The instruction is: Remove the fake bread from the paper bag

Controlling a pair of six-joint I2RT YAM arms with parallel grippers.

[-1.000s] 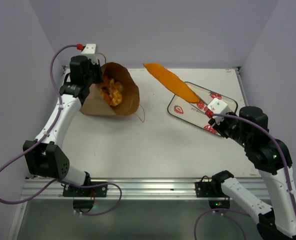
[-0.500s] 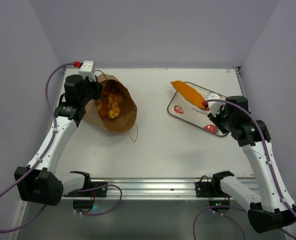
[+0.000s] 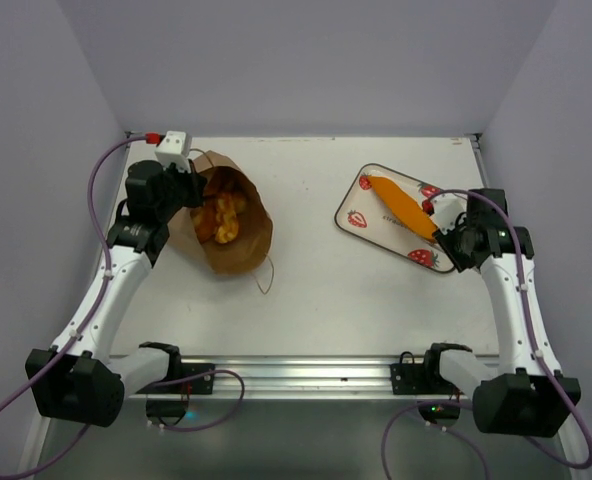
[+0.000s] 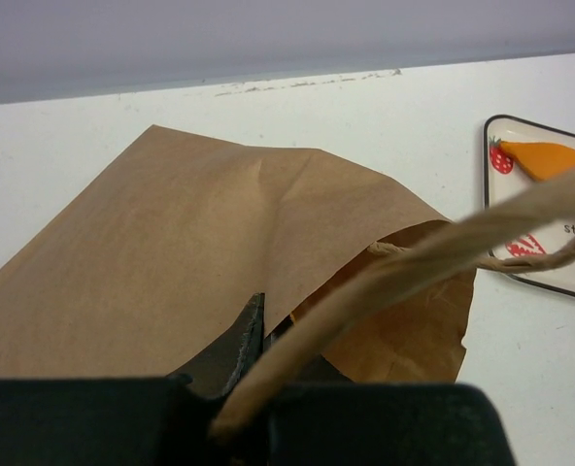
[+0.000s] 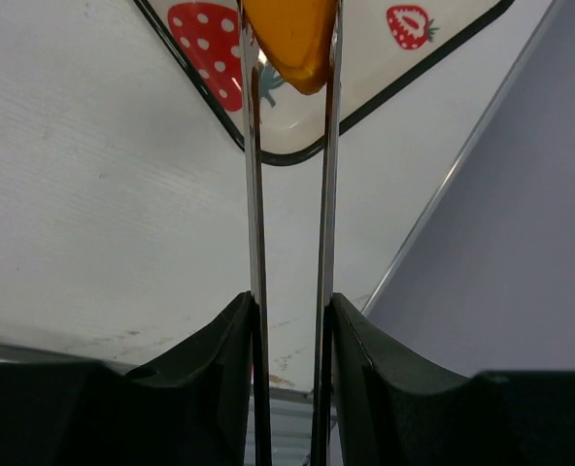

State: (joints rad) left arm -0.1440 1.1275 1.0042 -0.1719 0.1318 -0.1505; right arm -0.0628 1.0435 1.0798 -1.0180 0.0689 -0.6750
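The brown paper bag (image 3: pixel 238 232) lies tilted on the table at the left, mouth open upward, with several orange-golden bread pieces (image 3: pixel 221 215) inside. My left gripper (image 3: pixel 189 193) is shut on the bag's rim; in the left wrist view its fingers (image 4: pixel 247 335) pinch the paper (image 4: pixel 200 243) beside a string handle (image 4: pixel 414 267). My right gripper (image 3: pixel 444 230) is shut on metal tongs (image 5: pixel 254 194), whose blades clamp the long baguette (image 3: pixel 401 204). The baguette lies on the strawberry-print tray (image 3: pixel 354 213); its tip shows in the right wrist view (image 5: pixel 292 39).
The tray's rim (image 5: pixel 278 155) sits near the table's right edge, where a metal rail (image 5: pixel 443 194) and the purple wall run. A loose string handle (image 3: pixel 266 275) trails from the bag toward the table's middle. The back wall stands close behind the bag.
My right arm has swung the baguette down from mid-air and laid it on the tray. My left arm has shifted the bag slightly toward the near side.
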